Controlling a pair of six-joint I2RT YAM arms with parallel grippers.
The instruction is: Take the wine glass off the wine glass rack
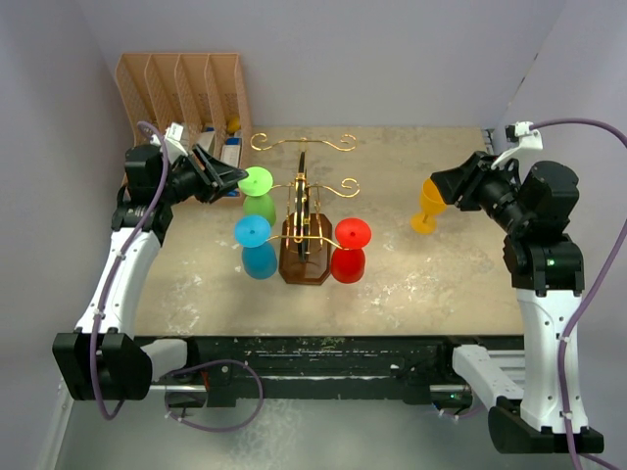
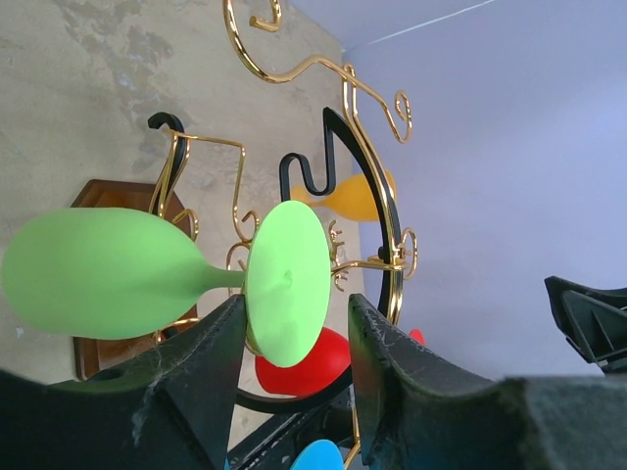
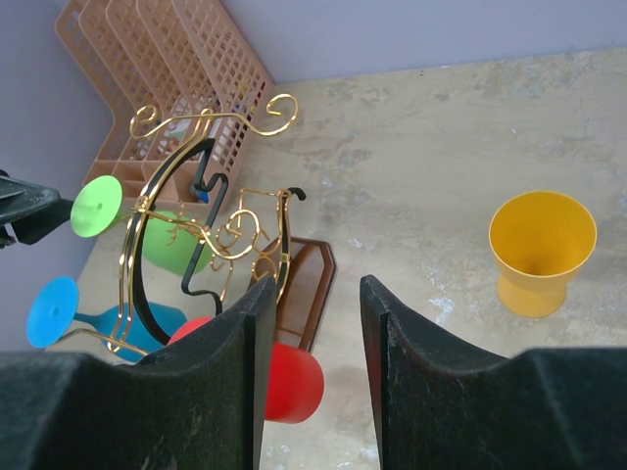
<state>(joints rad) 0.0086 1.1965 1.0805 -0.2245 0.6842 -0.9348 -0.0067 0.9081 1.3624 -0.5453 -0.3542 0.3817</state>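
The wine glass rack (image 1: 304,220) stands mid-table, gold wire arms over a dark brown base. A green wine glass (image 1: 258,194) hangs upside down on its left middle arm. My left gripper (image 2: 294,328) is open around that glass's round foot (image 2: 287,284): the left finger is close against the disc's rim and a gap shows on the right finger's side. A blue wine glass (image 1: 257,245) and a red one (image 1: 350,250) also hang on the rack. My right gripper (image 3: 316,313) is open and holds nothing, up at the right above a yellow wine glass (image 1: 428,208) that stands upright on the table.
A peach slotted file organiser (image 1: 186,88) stands at the back left corner, just behind my left arm. Grey walls close in on the left, back and right. The rack's upper gold curls (image 1: 302,143) reach toward the back wall.
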